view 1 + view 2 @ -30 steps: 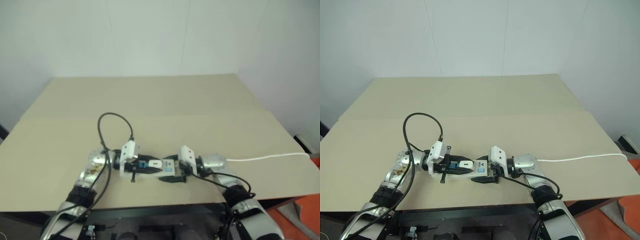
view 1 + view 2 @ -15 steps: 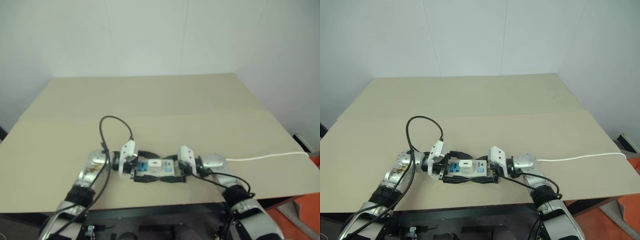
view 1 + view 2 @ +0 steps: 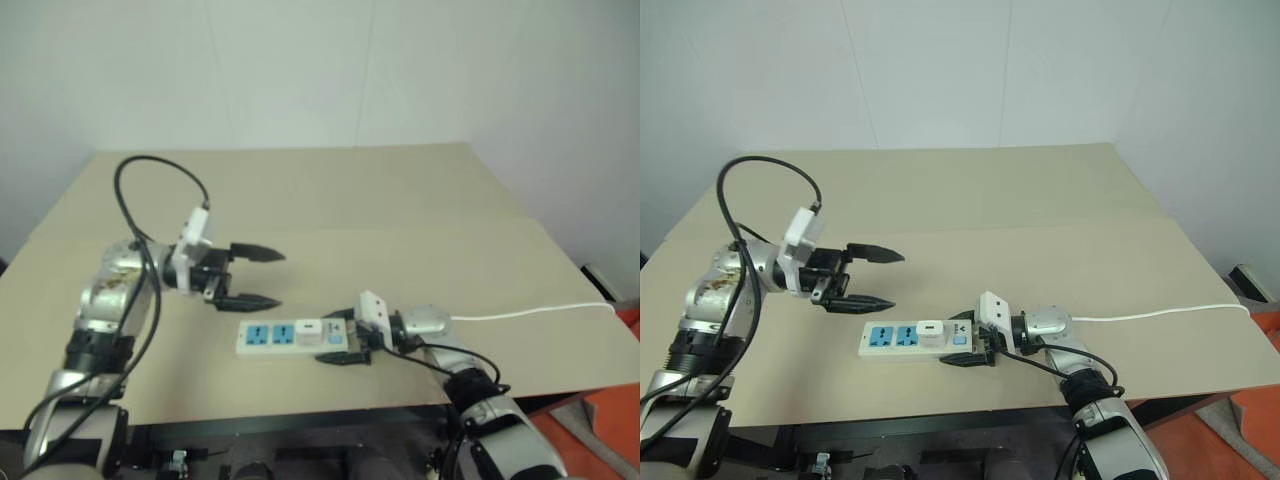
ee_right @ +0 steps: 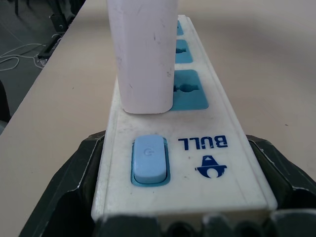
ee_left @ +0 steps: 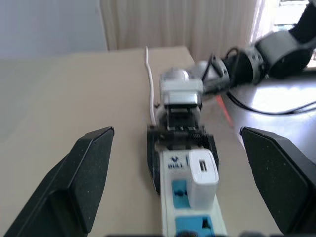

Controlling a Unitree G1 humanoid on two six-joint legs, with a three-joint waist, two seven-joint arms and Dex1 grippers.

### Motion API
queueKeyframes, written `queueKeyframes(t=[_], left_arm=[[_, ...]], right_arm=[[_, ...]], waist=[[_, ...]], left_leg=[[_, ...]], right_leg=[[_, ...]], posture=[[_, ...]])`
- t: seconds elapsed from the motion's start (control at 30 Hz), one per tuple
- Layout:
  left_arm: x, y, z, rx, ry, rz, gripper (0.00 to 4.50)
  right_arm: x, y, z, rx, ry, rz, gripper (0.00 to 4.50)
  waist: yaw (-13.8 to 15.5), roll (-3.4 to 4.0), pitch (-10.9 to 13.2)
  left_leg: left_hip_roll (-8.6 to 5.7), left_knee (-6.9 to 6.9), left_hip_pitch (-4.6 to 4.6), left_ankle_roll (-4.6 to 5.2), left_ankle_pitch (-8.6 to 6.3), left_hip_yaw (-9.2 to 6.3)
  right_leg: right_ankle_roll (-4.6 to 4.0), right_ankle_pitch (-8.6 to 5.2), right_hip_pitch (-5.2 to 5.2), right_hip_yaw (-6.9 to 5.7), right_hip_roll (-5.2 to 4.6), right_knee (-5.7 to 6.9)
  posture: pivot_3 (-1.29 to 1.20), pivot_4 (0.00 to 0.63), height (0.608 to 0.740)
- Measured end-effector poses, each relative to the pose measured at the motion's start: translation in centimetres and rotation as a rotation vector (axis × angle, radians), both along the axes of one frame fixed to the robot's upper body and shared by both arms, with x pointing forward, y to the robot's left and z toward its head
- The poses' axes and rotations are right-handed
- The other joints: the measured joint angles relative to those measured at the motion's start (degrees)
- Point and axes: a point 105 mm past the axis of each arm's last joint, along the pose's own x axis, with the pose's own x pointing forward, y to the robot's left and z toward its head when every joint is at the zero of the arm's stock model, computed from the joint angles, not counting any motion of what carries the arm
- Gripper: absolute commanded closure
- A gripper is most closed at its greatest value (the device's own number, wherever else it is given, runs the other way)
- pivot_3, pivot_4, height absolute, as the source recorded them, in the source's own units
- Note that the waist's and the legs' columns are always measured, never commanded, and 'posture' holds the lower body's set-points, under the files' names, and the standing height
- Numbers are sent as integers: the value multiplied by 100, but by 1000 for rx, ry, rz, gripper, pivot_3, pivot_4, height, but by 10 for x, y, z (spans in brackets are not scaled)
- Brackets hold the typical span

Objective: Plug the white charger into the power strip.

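A tan table [image 3: 1040, 200] carries the power strip [image 3: 902, 339], which lies flat near the front edge, its thin white cord [image 3: 1160, 315] trailing off to the right. The right gripper [image 3: 962, 352] clamps its black fingers around the strip's switch end. The left gripper [image 3: 880, 280] hovers above the table, left of the strip, fingers spread and empty. The white charger [image 3: 930, 330] stands plugged into the socket beside the switch.

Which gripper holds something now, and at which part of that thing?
The right gripper holds the power strip at its switch end. The left gripper is open, holding nothing.
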Motion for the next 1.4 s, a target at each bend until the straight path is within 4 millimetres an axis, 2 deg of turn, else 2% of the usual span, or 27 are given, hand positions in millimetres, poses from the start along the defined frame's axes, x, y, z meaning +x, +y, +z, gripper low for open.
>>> queueKeyframes(t=[0.03, 0.1, 0.17, 0.43, 0.5, 0.63, 0.83, 0.97, 1.1, 1.23, 1.4], left_arm=[[1, 0, 3, -6, -9, 8, 0], [4, 2, 9, -18, -32, 27, 0], [6, 4, 14, -26, -49, 38, 0], [7, 7, 12, -17, -43, 54, 0], [8, 8, 12, -13, -45, 56, 0], [9, 19, 8, 18, -41, 95, 0], [8, 37, -2, 41, -22, 152, 0], [3, 56, -12, 75, 6, 214, 0], [-10, 84, -20, 137, 45, 297, 0], [-17, 101, -19, 149, 60, 365, 0], [-21, 97, -23, 147, 76, 380, 0]], right_arm=[[0, 0, 0, 0, 1, -1, 313], [0, 0, 0, -3, 4, 0, 15], [0, 0, 0, -3, 3, -1, 15], [3, -6, 6, -15, -23, -31, 15], [3, -17, 8, -37, -46, -48, 15], [-2, -51, 17, -79, -86, -117, 15], [-16, -100, 44, -142, -142, -216, 15], [-26, -131, 60, -165, -148, -290, 15], [-32, -160, 84, -183, -176, -362, 15], [-36, -172, 92, -195, -184, -389, 15], [-38, -173, 87, -195, -166, -391, 15]], waist=[[0, -1, 1], [0, -2, 1], [1, -3, 1], [38, -4, 13], [86, -3, 21], [194, 4, 28], [308, 5, 34], [310, 5, 38], [299, 3, 45], [312, 4, 46], [338, 3, 50]], left_leg=[[0, 0, 0, 0, 0, -1], [0, 0, -1, 0, 0, -1], [0, 0, -1, 0, 0, 1], [-1, 0, -32, 0, 0, 0], [-3, 1, -50, 0, 0, 2], [-3, 4, -117, 0, 0, 0], [-5, 2, -126, 5, -3, 5], [-5, 7, -123, 5, -3, 11], [-3, 7, -116, 5, -3, 12], [-3, 8, -113, 5, -3, 12], [-6, 15, -117, 4, -3, 17]], right_leg=[[0, 0, 0, -1, 0, 0], [0, 0, 0, -1, 0, -1], [0, 0, 1, 0, 0, -3], [2, 1, -25, -1, -2, -6], [2, 2, -44, -2, -4, -8], [3, 3, -103, -6, -6, -11], [3, 1, -112, -8, -11, -17], [4, 1, -110, -4, -13, -16], [4, 1, -108, -4, -13, -14], [4, 1, -102, -6, -16, -16], [6, 2, -102, -7, -22, -16]], posture=[[0, 150, 740], [0, 150, 740], [0, 150, 740], [0, 150, 740], [0, 150, 740], [0, 150, 740], [0, 150, 740], [0, 150, 740], [0, 150, 740], [0, 150, 740], [0, 150, 740]])
